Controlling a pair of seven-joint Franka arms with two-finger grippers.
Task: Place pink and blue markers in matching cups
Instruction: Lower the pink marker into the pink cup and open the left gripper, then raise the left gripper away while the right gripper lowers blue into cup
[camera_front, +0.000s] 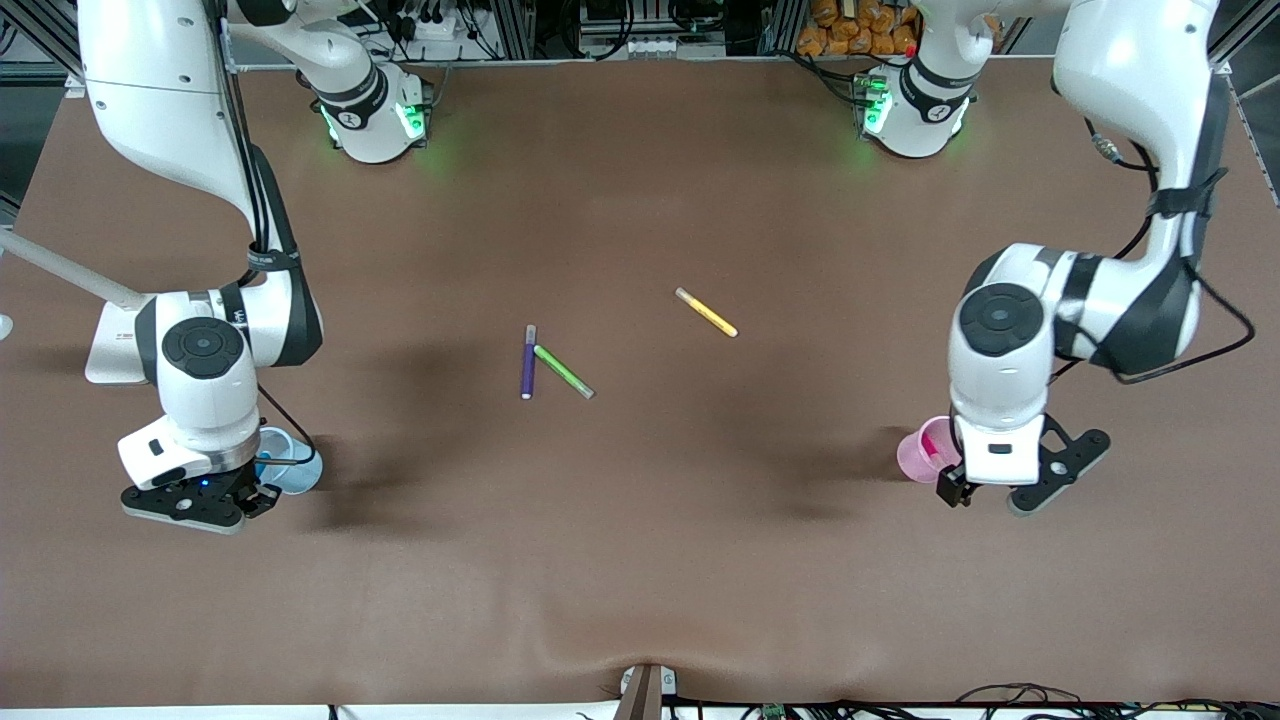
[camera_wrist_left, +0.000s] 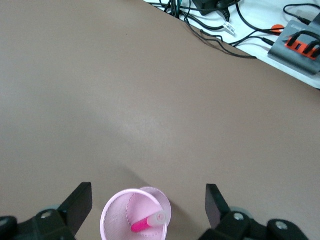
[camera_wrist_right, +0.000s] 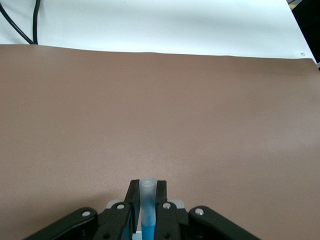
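The pink marker (camera_wrist_left: 147, 223) leans inside the pale pink cup (camera_wrist_left: 116, 220), its pale cap against the rim. My left gripper (camera_wrist_left: 147, 202) hangs just above that cup with its fingers wide apart and nothing between them. The front view has the pink cup (camera_front: 918, 455) at the left arm's end of the table, under the left gripper (camera_front: 960, 480). My right gripper (camera_wrist_right: 147, 194) is shut on the blue marker (camera_wrist_right: 147, 212), held upright with its pale cap at the fingertips. In the front view the right gripper (camera_front: 262, 490) is over the light blue cup (camera_front: 295, 465), at the right arm's end.
Three other markers lie mid-table: a dark purple one (camera_front: 527, 362) touching a green one (camera_front: 564, 372), and a yellow one (camera_front: 706, 312) farther from the front camera. Cables and a grey box (camera_wrist_left: 295, 47) sit past the table edge in the left wrist view.
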